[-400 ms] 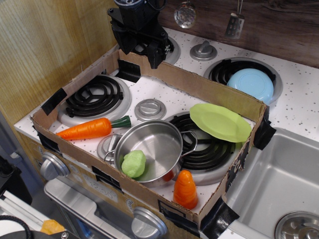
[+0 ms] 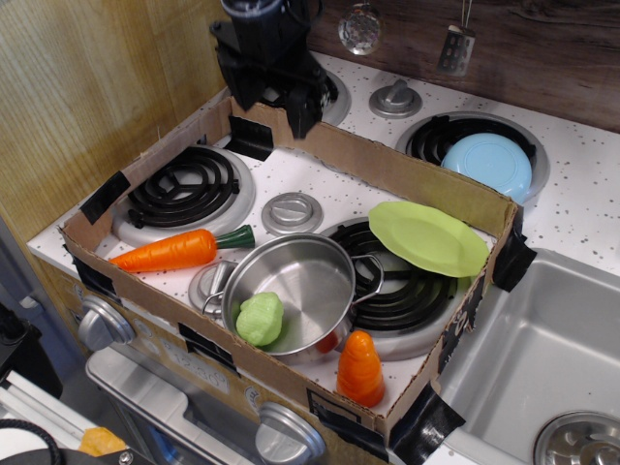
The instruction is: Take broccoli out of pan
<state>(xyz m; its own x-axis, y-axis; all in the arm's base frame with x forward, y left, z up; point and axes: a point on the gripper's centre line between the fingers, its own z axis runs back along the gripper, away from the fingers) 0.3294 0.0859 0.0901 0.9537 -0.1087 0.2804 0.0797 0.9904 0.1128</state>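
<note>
The black gripper (image 2: 281,87) hangs over the cardboard wall's (image 2: 387,170) far edge; its jaws are wide open, and it holds nothing. Well in front of it, the broccoli (image 2: 260,319) lies inside the pan (image 2: 308,273). No readable writing shows.

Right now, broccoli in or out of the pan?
In. The broccoli sits inside the pan, against its near-left wall; the gripper is far back, not touching it.

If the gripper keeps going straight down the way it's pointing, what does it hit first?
Probably the back cardboard wall of the box, or the stovetop just beside it. The gripper hangs over that edge, far from the broccoli in the pan; depth is unclear.
</note>
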